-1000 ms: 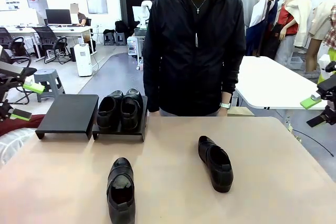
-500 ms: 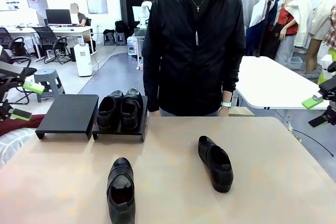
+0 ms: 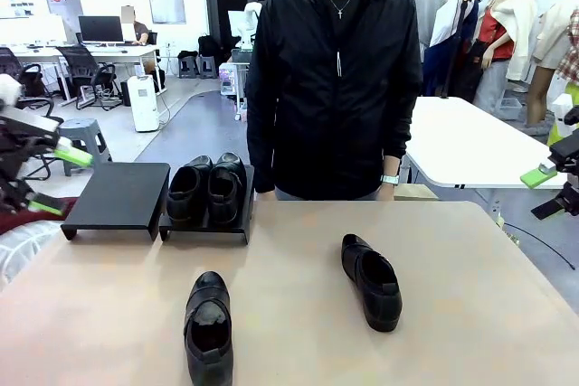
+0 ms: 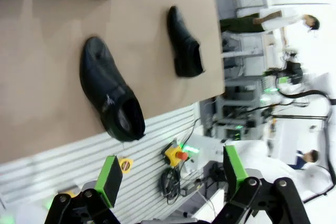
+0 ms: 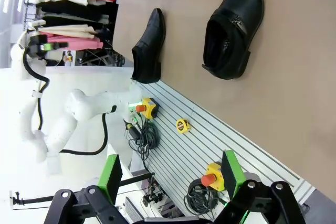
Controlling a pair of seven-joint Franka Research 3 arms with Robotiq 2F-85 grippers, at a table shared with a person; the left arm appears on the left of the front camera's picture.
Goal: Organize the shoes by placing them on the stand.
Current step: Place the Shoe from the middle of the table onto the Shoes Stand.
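We find the left gripper point(image 3: 59, 180) with its jaws spread wide and nothing between them, and the right gripper point(image 3: 547, 189) likewise wide apart and empty. Both hang off the sides of the tan table point(image 3: 470, 314), well apart from any shoe.

Ahead of the left jaws lies one glossy black leather dress shoe point(image 4: 110, 95), flat on its sole near the table's near edge. Beyond it lies the second loose glossy black dress shoe point(image 4: 185, 43), which is the nearer one to the right jaws. Neither is touched.

Farther from both jaws stand two low black metal stands. The left stand point(image 3: 118, 196) is bare. The right stand point(image 3: 206, 230) carries a pair of black dress shoes point(image 3: 206, 189), side by side. A person in a black jacket point(image 3: 335, 79) stands just behind the far edge.

We judge the task half done: two shoes remain to be placed.

Risks noted:
- The polished leather may slide between the pads if it is gripped across the rounded toe.
- A shoe held by its collar alone may swing and tip.
- A shoe carried to the occupied stand could knock the seated pair off.
- Both arms reaching inward together could foul each other.
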